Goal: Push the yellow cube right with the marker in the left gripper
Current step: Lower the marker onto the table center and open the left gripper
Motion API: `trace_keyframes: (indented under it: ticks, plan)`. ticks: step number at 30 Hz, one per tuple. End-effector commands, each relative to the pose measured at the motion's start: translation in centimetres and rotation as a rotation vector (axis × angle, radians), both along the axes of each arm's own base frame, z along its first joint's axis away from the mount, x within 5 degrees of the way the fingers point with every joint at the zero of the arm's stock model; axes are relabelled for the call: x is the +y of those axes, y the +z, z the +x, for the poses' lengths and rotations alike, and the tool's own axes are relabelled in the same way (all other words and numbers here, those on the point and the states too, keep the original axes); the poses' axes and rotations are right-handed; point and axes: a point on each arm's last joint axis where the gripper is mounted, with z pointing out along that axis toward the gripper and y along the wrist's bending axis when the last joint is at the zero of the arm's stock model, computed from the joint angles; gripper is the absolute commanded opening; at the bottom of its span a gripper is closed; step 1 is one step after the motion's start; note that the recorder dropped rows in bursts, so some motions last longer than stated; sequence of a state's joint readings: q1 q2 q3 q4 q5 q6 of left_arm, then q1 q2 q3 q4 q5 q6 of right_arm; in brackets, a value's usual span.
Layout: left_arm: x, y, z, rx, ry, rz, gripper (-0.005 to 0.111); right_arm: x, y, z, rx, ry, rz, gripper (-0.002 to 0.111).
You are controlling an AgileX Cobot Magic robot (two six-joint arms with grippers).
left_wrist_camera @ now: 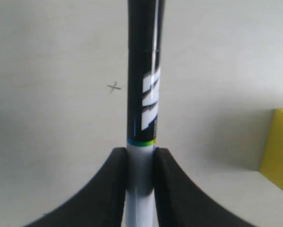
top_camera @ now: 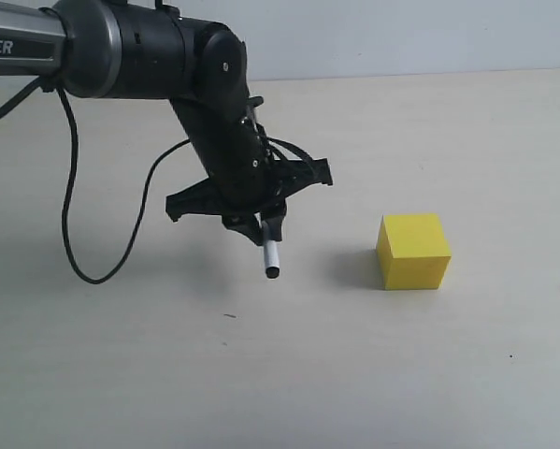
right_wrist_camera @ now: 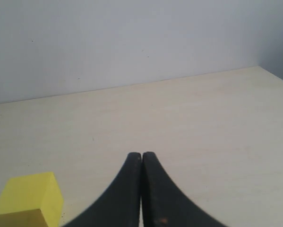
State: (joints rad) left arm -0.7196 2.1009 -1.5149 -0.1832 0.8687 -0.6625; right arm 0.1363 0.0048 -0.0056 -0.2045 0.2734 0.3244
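The surface (top_camera: pixel 167 374) is a plain, pale beige top. The yellow cube (top_camera: pixel 413 252) rests flat on it, well right of the left hand (top_camera: pixel 266 227).

The exterior camera looks down at a slant across the worktop (top_camera: pixel 261 374) to a back wall (top_camera: pixel 401 37), from mid-range. The left wrist camera peers from close behind its jaws along the marker (left_wrist_camera: pixel 143 94) onto the worktop. The right wrist camera looks low across the worktop toward the wall. All three show the yellow cube (top_camera: pixel 413 251).

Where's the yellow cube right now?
Exterior view: the yellow cube sits on the table right of centre, apart from the marker held in the left gripper to its left.
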Motion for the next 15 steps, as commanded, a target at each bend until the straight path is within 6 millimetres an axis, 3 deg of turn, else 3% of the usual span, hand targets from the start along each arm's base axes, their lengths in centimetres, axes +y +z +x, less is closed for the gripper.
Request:
trace_keyframes:
  ticks: [1, 8, 15]
  plan:
    - [-0.6, 0.1, 0.0, -0.021, -0.014, -0.025, 0.000, 0.0, -0.1, 0.0, -0.006, -0.001, -0.013, 0.000]
    - [-0.6, -2.3, 0.0, 0.028, -0.038, 0.025, 0.000, 0.0, -0.1, 0.0, -0.006, -0.001, -0.013, 0.000]
    - [-0.5, -2.4, 0.4, -0.023, -0.056, 0.042, 0.000, 0.0, -0.1, 0.0, -0.006, -0.001, -0.013, 0.000]
